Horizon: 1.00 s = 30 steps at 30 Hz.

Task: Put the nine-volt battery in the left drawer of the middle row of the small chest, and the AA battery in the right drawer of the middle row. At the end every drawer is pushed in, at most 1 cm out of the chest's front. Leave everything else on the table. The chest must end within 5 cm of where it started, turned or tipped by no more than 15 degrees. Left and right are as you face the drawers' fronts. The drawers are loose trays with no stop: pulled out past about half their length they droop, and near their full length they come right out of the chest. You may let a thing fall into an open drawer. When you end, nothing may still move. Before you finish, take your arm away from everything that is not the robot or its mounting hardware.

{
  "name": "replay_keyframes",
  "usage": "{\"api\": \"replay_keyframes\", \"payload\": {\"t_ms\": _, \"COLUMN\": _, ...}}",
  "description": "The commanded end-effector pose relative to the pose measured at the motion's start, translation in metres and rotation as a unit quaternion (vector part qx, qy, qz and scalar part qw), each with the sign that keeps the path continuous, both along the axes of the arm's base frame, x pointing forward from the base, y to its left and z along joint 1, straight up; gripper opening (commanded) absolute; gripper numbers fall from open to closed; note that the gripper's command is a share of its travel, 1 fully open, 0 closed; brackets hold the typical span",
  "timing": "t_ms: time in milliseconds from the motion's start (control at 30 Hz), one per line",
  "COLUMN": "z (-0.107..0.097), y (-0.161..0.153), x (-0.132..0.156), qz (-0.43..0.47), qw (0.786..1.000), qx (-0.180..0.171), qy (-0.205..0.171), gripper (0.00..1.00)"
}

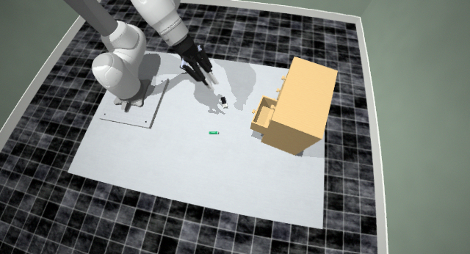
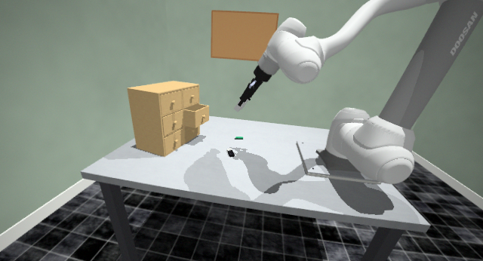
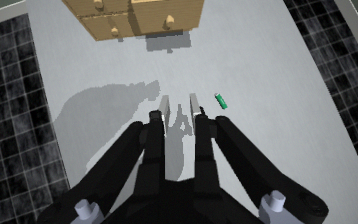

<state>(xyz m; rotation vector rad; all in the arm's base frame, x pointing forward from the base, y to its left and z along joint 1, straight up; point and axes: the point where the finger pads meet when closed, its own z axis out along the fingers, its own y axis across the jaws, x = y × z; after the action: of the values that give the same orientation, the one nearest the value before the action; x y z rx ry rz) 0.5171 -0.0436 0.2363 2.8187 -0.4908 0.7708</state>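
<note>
The small chest (image 1: 306, 96) (image 2: 148, 121) stands upright at the table's far end from the arm's base. Its right middle drawer (image 1: 258, 126) (image 2: 190, 119) (image 3: 186, 15) is pulled well out and looks empty; the other visible drawers look pushed in. The black and white nine-volt battery (image 1: 224, 101) (image 2: 231, 153) lies on the table between arm and chest; I cannot make it out for certain in the wrist view. The green AA battery (image 1: 214, 133) (image 2: 238, 138) (image 3: 221, 101) lies on its side nearby. My gripper (image 1: 214, 85) (image 2: 238, 108) (image 3: 179, 103) is partly open, empty and tilted, high above the table.
The arm's base plate (image 1: 147, 114) (image 2: 303, 157) is at the other end of the table (image 1: 191, 166) (image 2: 151, 170) (image 3: 260, 60). The open drawer juts toward the arm above the table. Arm shadows fall around the nine-volt battery.
</note>
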Motion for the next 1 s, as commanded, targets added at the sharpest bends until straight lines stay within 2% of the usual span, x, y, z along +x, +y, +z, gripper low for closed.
{"api": "replay_keyframes", "payload": {"t_ms": 0, "z": 0.009, "y": -0.012, "x": -0.005, "qz": 0.022, "qw": 0.990, "qx": 0.071, "qy": 0.118, "gripper": 0.20}}
{"api": "replay_keyframes", "payload": {"t_ms": 133, "z": 0.014, "y": -0.010, "x": -0.010, "qz": 0.028, "qw": 0.975, "qx": 0.107, "qy": 0.191, "gripper": 0.20}}
{"api": "replay_keyframes", "payload": {"t_ms": 200, "z": 0.016, "y": -0.010, "x": -0.013, "qz": 0.028, "qw": 0.972, "qx": 0.111, "qy": 0.203, "gripper": 0.20}}
{"api": "replay_keyframes", "payload": {"t_ms": 600, "z": 0.023, "y": -0.008, "x": -0.019, "qz": 0.026, "qw": 0.963, "qx": 0.123, "qy": 0.239, "gripper": 0.20}}
{"api": "replay_keyframes", "payload": {"t_ms": 967, "z": 0.024, "y": -0.008, "x": -0.020, "qz": 0.025, "qw": 0.961, "qx": 0.125, "qy": 0.245, "gripper": 0.20}}
